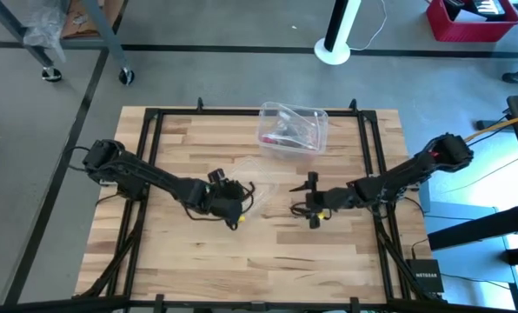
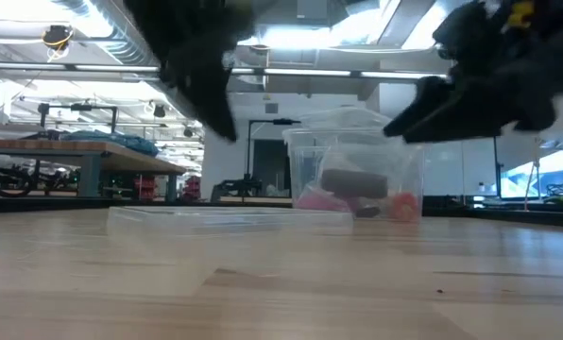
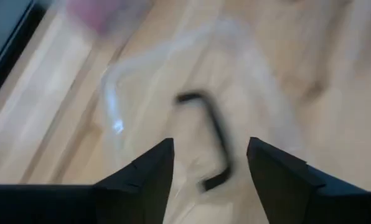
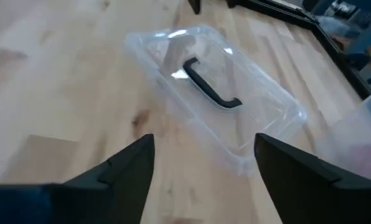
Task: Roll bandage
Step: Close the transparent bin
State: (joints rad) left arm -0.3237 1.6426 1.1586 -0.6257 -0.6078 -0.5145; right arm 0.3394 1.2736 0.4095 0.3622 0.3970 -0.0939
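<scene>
No brown bandage strip shows in any view. A clear plastic box (image 1: pixel 292 129) stands at the table's far middle, with pink and dark things inside (image 2: pixel 352 184). Its clear lid with a black handle (image 4: pixel 211 93) lies flat on the table in front of the box (image 2: pixel 230 219). My left gripper (image 1: pixel 235 204) is open well above the lid, and the black handle (image 3: pixel 211 134) shows ahead between its fingers. My right gripper (image 1: pixel 301 201) is open and empty, to the right of the lid and pointing at it.
A black frame (image 1: pixel 150 122) runs around the wooden table top. Bare wood lies toward the near edge (image 1: pixel 259 261). Beyond the table stand a white stand base (image 1: pixel 333 52), a red bin (image 1: pixel 468 22) and a cart leg with a wheel (image 1: pixel 124 74).
</scene>
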